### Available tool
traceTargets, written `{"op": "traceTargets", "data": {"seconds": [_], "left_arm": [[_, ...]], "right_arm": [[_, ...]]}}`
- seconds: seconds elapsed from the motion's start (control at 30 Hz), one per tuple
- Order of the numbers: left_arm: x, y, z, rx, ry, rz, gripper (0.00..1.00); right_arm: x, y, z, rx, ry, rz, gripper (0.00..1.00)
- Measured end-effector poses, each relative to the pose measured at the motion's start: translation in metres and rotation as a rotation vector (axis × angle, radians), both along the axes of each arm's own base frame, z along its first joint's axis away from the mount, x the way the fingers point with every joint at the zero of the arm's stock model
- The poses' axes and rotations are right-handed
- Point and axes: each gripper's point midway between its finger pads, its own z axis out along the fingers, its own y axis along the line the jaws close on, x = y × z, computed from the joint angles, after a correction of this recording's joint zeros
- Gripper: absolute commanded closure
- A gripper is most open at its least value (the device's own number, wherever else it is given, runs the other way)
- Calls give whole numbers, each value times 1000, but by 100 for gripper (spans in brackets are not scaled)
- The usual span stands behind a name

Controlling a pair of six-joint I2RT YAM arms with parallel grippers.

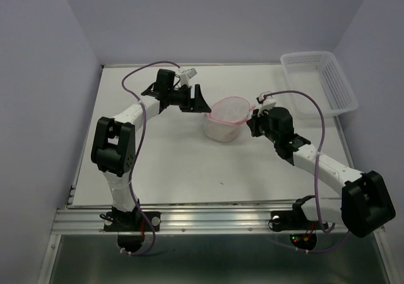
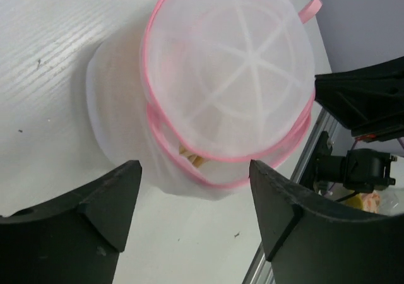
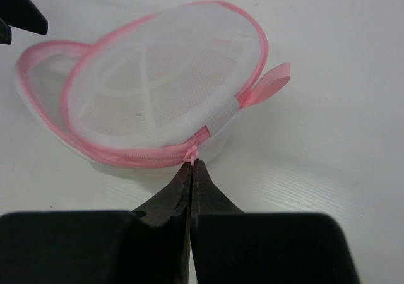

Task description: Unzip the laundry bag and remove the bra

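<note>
Laundry bag [image 3: 158, 101] looks nearly unzipped; my right tool [image 3: 191, 165] pinches its zipper pull [image 3: 191, 153], my left tool [image 2: 194, 173] hangs open, bra [image 2: 189, 158] not yet out.

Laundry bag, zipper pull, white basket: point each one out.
laundry bag [image 2: 233, 76], left wrist view, middle of the mesh lid.
zipper pull [image 3: 190, 150], right wrist view, the small pink tab.
white lattice basket [image 1: 341, 85], top external view, right wall.

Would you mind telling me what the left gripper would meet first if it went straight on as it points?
Most likely the laundry bag: the open left gripper points at its mesh side, nothing visibly between them.
</note>
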Motion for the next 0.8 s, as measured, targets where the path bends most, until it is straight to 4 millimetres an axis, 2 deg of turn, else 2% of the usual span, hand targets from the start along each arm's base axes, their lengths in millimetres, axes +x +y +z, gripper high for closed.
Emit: {"op": "traceTargets", "data": {"seconds": [0.13, 0.27, 0.3, 0.37, 0.43, 0.47, 0.6, 0.67, 0.7, 0.73, 0.8], "left_arm": [[1, -1, -1, 22, -5, 11, 1], [0, -5, -5, 47, -4, 23, 1], [1, -4, -6, 54, -3, 31, 1], [1, -5, -7, 62, -1, 40, 1], [1, -3, -10, 69, 8, 54, 2], [-1, -2, -12, 70, 13, 63, 5], [-15, 3, -25, 73, 68, 83, 9], [-22, 4, -33, 73, 101, 92, 9], [-23, 4, -35, 73, 109, 94, 10], [-25, 3, -36, 71, 115, 94, 11], [-27, -3, -35, 62, 112, 83, 20]], "right_arm": [[-3, 4, 2, 37, 18, 35, 99], [-9, 5, -5, 54, 64, 38, 99], [-10, 5, -7, 55, 74, 35, 93], [-14, 4, -11, 58, 101, 28, 91], [-17, 3, -15, 55, 123, 25, 81], [-19, 2, -18, 55, 139, 22, 77], [-29, 0, -24, 56, 178, 21, 73], [-35, 1, -28, 54, 195, 32, 62], [-39, 1, -33, 50, 210, 36, 62], [-43, 1, -38, 42, 223, 42, 54], [-55, 3, -50, 24, 267, 57, 45]]}}
